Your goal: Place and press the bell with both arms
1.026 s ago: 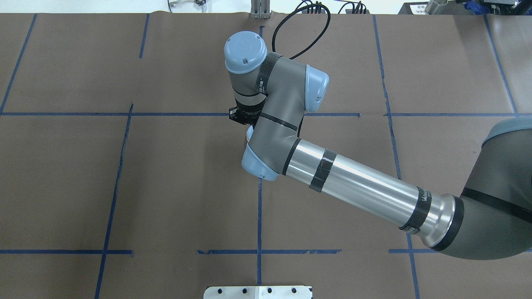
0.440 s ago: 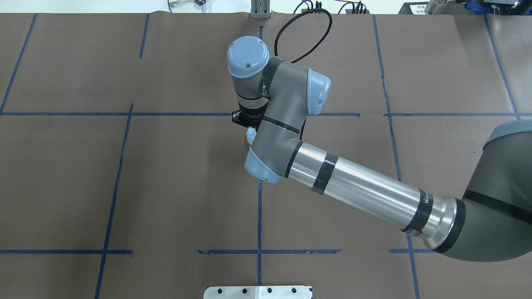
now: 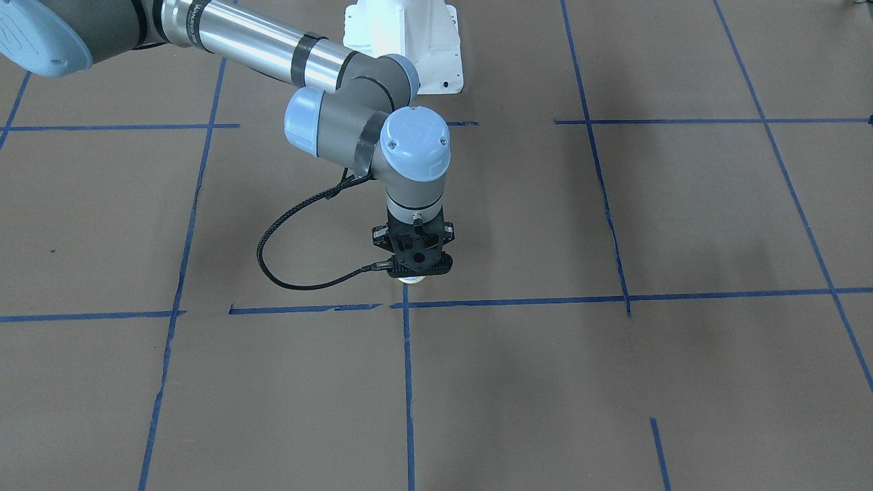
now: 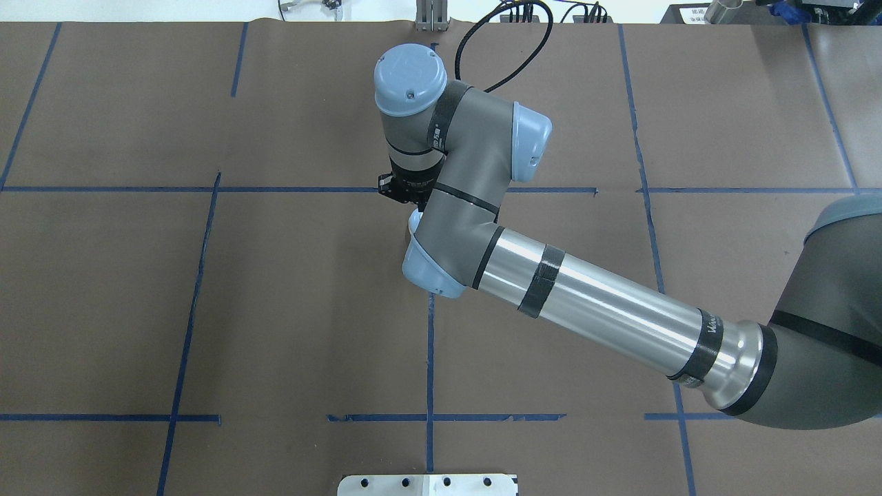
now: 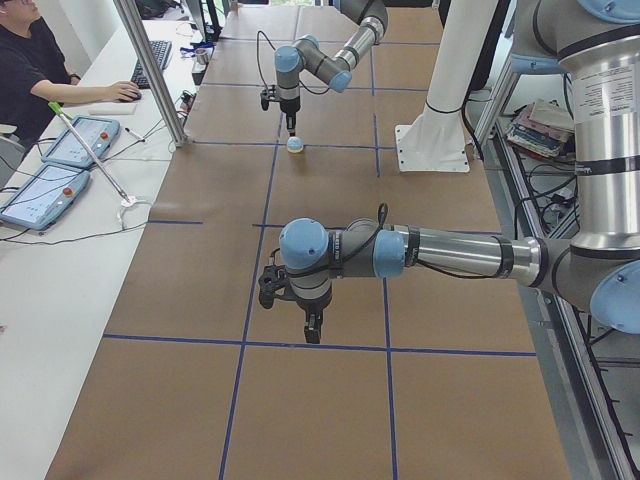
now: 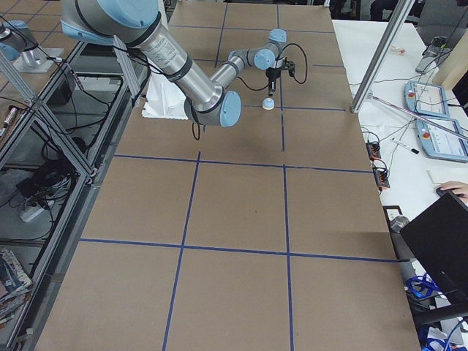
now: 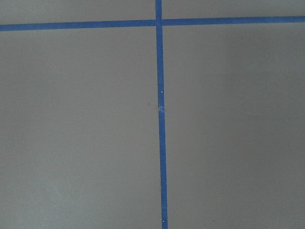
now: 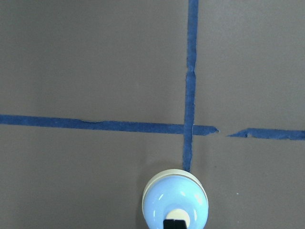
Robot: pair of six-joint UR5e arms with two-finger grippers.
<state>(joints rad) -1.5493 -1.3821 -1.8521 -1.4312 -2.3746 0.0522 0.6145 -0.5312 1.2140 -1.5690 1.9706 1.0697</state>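
The bell [image 8: 175,200], a light-blue dome with a cream base and button, stands on the brown table by a crossing of blue tape lines. It also shows in the front view [image 3: 409,278], the side views [image 5: 295,145] [image 6: 268,104], and half hidden under the arm in the overhead view [image 4: 413,222]. My right gripper [image 3: 412,271] points straight down over it, shut. Its black tip [image 8: 175,223] is just above the cream button. My left gripper [image 5: 312,335] hangs high over bare table far from the bell. I cannot tell whether it is open or shut. The left wrist view shows only table and tape.
The white pedestal base [image 3: 409,41] stands behind the bell on the robot's side. A black cable [image 3: 286,266] loops from the right wrist down to the gripper. An operator [image 5: 30,70], tablets [image 5: 45,190] and a metal post [image 5: 150,70] are on the table's far side.
My right wrist dipped slightly over the bell and has come back up. The bell has not moved.
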